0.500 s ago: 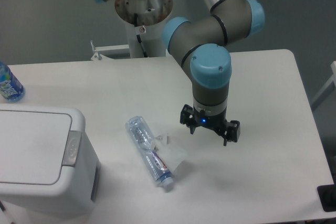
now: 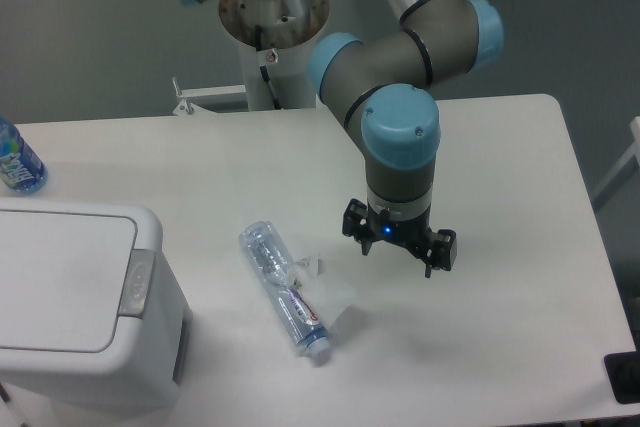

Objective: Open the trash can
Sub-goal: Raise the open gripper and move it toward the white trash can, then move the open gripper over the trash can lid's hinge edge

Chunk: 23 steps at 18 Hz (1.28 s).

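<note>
1 arm: UR5e (image 2: 400, 137), wrist pointing down over the middle of the table (image 2: 500, 277).
Gripper (image 2: 400, 247): fingers spread apart, holding nothing, hanging above the tabletop.
Trash can (image 2: 80, 307): front left corner of the table, well apart from the gripper; flat lid down, so still closed.
Push-button strip (image 2: 137, 282): grey, on the rim at the can's right edge, facing the gripper's side.
Handling: the can is likely stiff, light, smooth plastic; it could slide under a sideways shove.
Where to act: press straight down on the grey strip; pinching looks needless.
Crushed clear bottle (image 2: 285, 292): lies between can and gripper, just beside the can.
Blue bottle (image 2: 15, 162): at the left edge, probably upright; only partly in view.
</note>
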Motion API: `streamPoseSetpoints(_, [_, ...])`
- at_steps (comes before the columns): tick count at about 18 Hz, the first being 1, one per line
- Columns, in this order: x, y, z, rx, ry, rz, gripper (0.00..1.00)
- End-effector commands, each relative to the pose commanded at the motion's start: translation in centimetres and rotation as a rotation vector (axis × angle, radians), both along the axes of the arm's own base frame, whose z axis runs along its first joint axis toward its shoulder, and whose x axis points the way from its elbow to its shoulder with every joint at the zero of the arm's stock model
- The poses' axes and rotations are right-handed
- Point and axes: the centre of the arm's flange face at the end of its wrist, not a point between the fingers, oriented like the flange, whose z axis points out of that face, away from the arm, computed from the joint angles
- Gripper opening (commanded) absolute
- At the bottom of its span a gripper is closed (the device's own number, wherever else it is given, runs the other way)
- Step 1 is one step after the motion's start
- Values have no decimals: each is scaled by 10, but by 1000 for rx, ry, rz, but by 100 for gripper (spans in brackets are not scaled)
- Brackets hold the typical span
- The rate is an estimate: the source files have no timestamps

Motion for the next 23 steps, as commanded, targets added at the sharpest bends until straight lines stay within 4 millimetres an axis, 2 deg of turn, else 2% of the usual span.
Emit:
streamPoseSetpoints(4, [17,-4,15,15,0,-6,100])
streamPoseSetpoints(8, [36,1,45,135,-39,34,100])
streamPoseSetpoints(12, [45,8,72,238,-72,148,100])
streamPoseSetpoints(19, [53,30,138,478,-227,377,100])
streamPoseSetpoints(23, [69,28,175,569,-292,423,100])
